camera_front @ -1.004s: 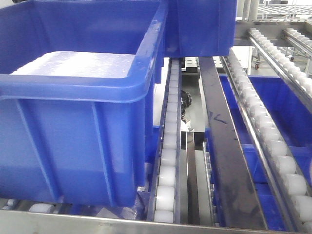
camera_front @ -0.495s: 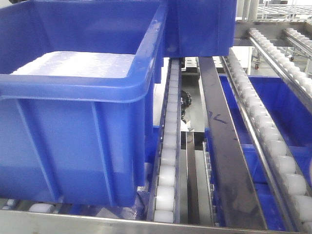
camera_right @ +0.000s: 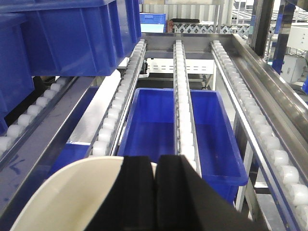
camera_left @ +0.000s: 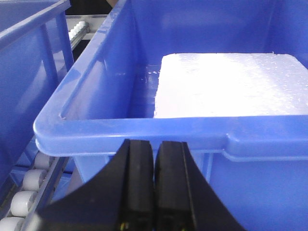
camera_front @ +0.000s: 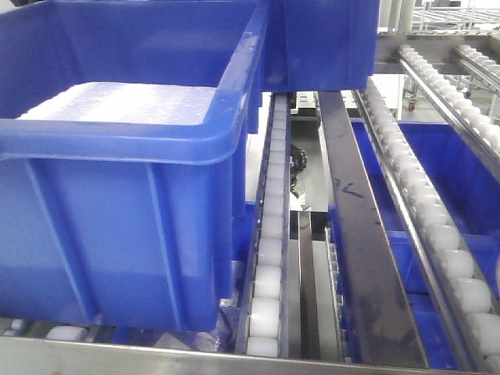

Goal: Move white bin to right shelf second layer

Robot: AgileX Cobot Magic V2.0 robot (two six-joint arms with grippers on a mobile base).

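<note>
In the right wrist view, the cream-white bin (camera_right: 79, 197) fills the lower left. My right gripper (camera_right: 155, 161) is shut on its rim, and a sliver of rim shows between the black fingers. The bin hangs over the right shelf second layer (camera_right: 184, 106), a sloped rack of white roller lanes and dark rails, which also shows in the front view (camera_front: 269, 234). My left gripper (camera_left: 154, 143) is shut with nothing in it, just in front of a blue crate's rim (camera_left: 130, 130). Neither gripper shows in the front view.
A large blue crate (camera_front: 117, 226) holding a white foam slab (camera_front: 117, 103) sits on the left of the rack, with more blue crates (camera_right: 72, 43) behind it. Another blue crate (camera_right: 159, 125) stands on the level below. A dark rail (camera_front: 355, 226) runs between the roller lanes.
</note>
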